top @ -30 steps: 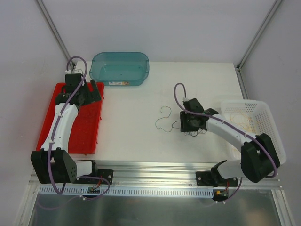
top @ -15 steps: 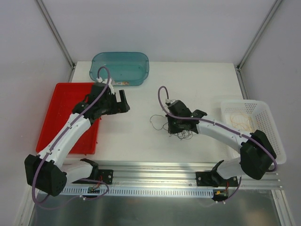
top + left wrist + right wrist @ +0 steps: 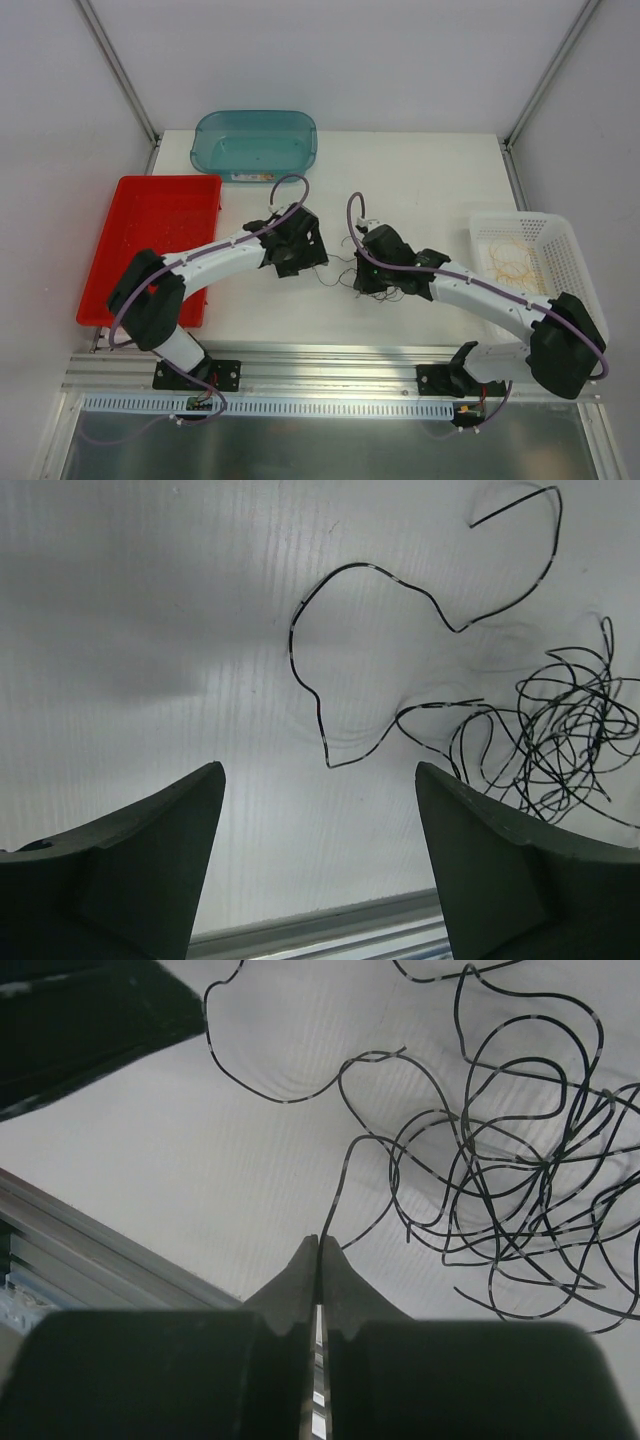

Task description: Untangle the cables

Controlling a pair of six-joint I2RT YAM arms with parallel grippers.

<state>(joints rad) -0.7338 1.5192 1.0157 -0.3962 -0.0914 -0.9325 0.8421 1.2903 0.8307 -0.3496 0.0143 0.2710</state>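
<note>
Thin black cable tangle (image 3: 500, 1190) lies mid-table on the flat white table (image 3: 420, 180), between the two grippers. One loose strand (image 3: 380, 650) curls out from it toward the left side.

Right gripper (image 3: 318, 1250): jaws fully together, pinching one wire end that leads up out of the tangle.

Left gripper (image 3: 318, 772): jaws wide, nothing between them. It hovers just beside the loose strand, which looks clear of both fingers, though the top view is too coarse to confirm.

Around: red plastic tray (image 3: 150, 215) on the left, teal plastic tub (image 3: 255, 145) at the back, white perforated basket (image 3: 545, 240) on the right holding coiled yellow-orange cables (image 3: 510, 262). All well apart from the tangle. Both arms crowd it in the top view and hide part of it.

Versus a second ago: the left arm has swung off the red tray to table centre, and the right jaws have gone from open to clamped. The tangle has shifted slightly left.
</note>
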